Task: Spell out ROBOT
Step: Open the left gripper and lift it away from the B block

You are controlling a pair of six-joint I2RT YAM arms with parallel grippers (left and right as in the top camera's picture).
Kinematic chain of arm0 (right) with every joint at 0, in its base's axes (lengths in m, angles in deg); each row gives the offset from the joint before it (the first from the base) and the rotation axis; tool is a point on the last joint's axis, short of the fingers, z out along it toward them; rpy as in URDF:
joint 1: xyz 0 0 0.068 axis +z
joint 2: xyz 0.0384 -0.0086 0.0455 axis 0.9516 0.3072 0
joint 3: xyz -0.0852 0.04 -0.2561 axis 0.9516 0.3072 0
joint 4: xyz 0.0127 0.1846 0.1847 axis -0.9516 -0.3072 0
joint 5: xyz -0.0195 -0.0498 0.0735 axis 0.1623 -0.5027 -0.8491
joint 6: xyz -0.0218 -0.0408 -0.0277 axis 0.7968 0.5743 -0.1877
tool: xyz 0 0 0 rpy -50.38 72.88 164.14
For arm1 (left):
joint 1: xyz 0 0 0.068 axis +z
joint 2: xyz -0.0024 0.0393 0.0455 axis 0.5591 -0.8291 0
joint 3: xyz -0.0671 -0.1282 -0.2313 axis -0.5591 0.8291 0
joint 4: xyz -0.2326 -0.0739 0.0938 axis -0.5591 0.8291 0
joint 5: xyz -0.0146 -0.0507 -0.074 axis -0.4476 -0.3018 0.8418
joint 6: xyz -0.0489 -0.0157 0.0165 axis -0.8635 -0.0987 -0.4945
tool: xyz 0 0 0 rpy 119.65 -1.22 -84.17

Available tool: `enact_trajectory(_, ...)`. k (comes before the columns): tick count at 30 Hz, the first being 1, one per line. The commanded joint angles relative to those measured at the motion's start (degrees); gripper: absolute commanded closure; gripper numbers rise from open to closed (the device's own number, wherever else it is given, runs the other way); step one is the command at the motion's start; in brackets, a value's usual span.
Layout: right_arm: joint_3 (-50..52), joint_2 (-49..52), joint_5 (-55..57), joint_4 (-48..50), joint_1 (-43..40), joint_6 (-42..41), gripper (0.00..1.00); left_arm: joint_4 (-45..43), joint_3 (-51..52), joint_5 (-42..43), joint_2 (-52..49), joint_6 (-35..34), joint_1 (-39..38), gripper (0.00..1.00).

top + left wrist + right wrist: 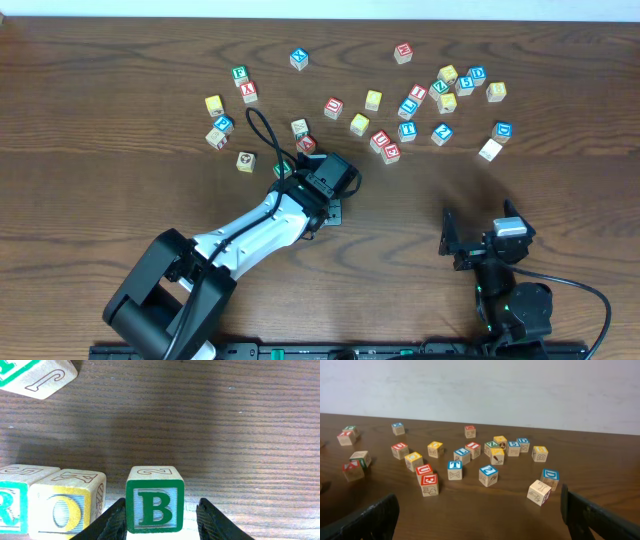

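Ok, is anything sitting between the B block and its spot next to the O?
No block does. In the left wrist view only a thin strip of table separates the B block from the O block, and one finger of the left gripper reaches into that gap beside the B.

From overhead, my dark brown wooden bench (120, 60) is evenly and brightly lit, with only short, soft shadows beside the lettered wooden cubes (373, 99). My left wrist view is sharp on the green-lettered wooden B cube (154, 507), a soft shadow dimming the grain above it, while the black fingers (114, 522) of my left pincer (161, 505) sit murky at the lower edge. In my right wrist view the pale wall (520, 385) is bright, the far cubes slightly soft, and my right pincer (479, 510) has dark, blurred fingers (370, 517) in the bottom corners.
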Motion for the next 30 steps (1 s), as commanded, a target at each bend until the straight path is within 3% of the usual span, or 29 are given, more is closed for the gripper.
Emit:
enact_trajectory(1,0.0,-0.3,-0.1,-0.2,-0.3,0.6,0.01,0.7,-1.9,-0.6,-0.5,1.0,-0.2,0.56)
enact_trajectory(11,0.0,-0.3,-0.1,-0.2,-0.3,0.6,0.01,4.6,-5.8,-3.0,-0.4,1.6,-0.2,0.56)
enact_trajectory(26,0.0,-0.3,-0.1,-0.2,-0.3,0.6,0.01,2.4,-7.8,-4.0,-0.1,1.7,-0.2,0.56)
enact_trajectory(30,0.0,-0.3,-0.1,-0.2,-0.3,0.6,0.01,1.3,-7.8,-3.6,-0.1,3.0,-0.2,0.62)
